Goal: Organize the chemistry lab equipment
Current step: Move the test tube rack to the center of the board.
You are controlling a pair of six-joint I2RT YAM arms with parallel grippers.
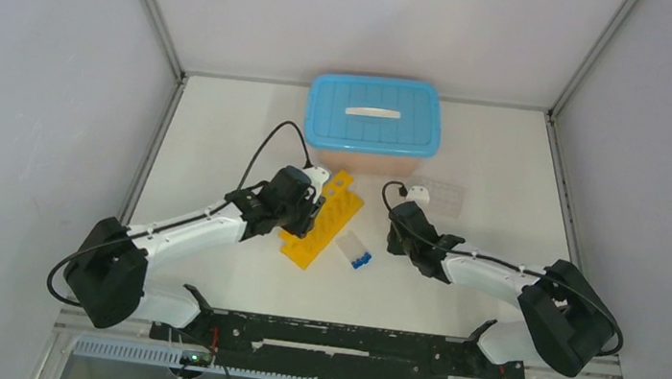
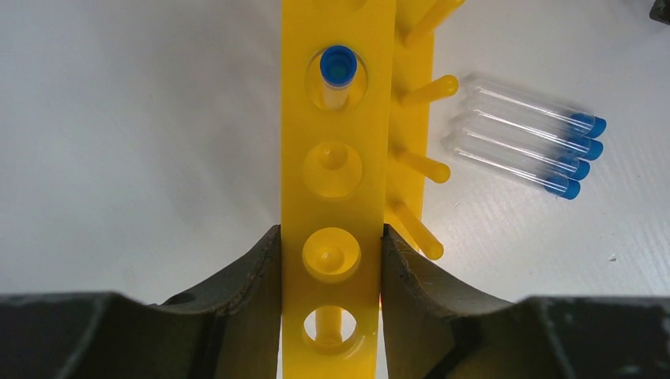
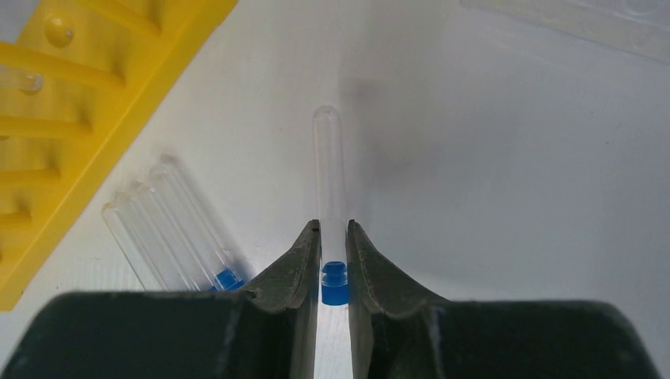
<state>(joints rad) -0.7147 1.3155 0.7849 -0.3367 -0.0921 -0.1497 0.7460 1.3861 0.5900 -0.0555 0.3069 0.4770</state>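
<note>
Top view: my left gripper (image 1: 303, 207) sits on the yellow rack (image 1: 323, 222). The right gripper (image 1: 405, 225) is near it, with loose tubes (image 1: 356, 252) lying between the arms.
Left wrist: my fingers pinch the rack's top bar from both sides, its long axis running straight ahead. One racked tube (image 2: 338, 67) stands far ahead, and empty holes lie nearer.
Right wrist: my fingers clamp the held tube (image 3: 329, 166) at its blue cap, and it points straight ahead. The rack is ahead-left, with bare table to the right.
Next move, I judge: the left arm shifts the rack right, toward the loose tubes, while the right arm holds its tube about where it is, cap uppermost.
</note>
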